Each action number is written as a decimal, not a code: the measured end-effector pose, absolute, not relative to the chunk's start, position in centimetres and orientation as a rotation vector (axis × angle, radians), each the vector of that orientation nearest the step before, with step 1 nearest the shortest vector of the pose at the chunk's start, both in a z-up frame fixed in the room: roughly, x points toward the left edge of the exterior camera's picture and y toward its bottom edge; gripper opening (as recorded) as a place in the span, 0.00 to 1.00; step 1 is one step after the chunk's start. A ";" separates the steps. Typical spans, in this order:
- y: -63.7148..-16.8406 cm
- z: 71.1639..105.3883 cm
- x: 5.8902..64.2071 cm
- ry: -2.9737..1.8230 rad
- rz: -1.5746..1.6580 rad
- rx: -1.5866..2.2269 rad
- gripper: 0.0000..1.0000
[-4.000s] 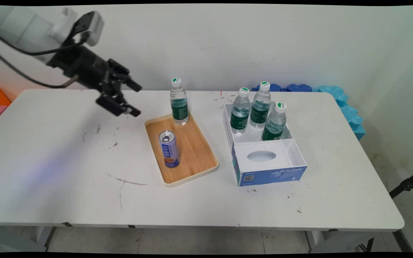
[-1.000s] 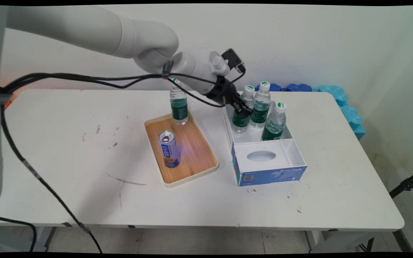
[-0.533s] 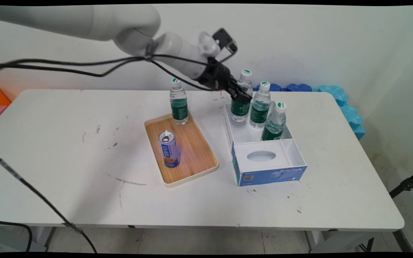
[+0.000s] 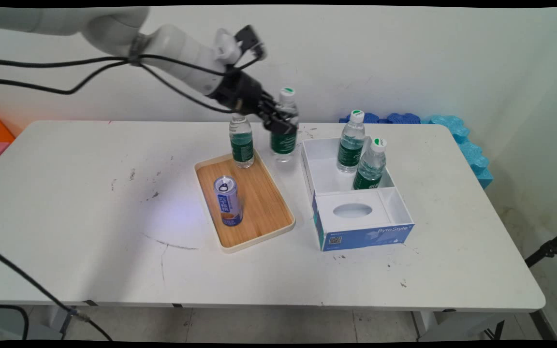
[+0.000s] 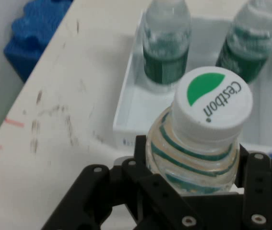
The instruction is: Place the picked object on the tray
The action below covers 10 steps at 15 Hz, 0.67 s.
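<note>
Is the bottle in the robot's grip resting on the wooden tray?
No, the held bottle hangs in the end effector above the table, between the tray and the box.

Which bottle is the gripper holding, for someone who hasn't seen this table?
Find the wooden tray and the white box. Above the gap between them, the gripper clamps a held bottle; it alone is lifted off the table.

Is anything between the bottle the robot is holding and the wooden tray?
Nothing visible stands between them. The gripper holds the bottle in the air just right of the wooden tray. Another bottle stands on the tray's far corner and a can mid-tray; the rest is bare.
</note>
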<state>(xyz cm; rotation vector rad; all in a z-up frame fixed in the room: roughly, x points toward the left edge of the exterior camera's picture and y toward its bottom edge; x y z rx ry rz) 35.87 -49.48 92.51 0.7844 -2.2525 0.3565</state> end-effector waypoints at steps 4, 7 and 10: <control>-47.4 91.2 38.9 -2.281 0.318 0.754 0.00; -46.3 90.0 40.1 -2.294 0.296 0.724 0.00; -45.6 88.6 40.4 -2.297 0.285 0.697 0.00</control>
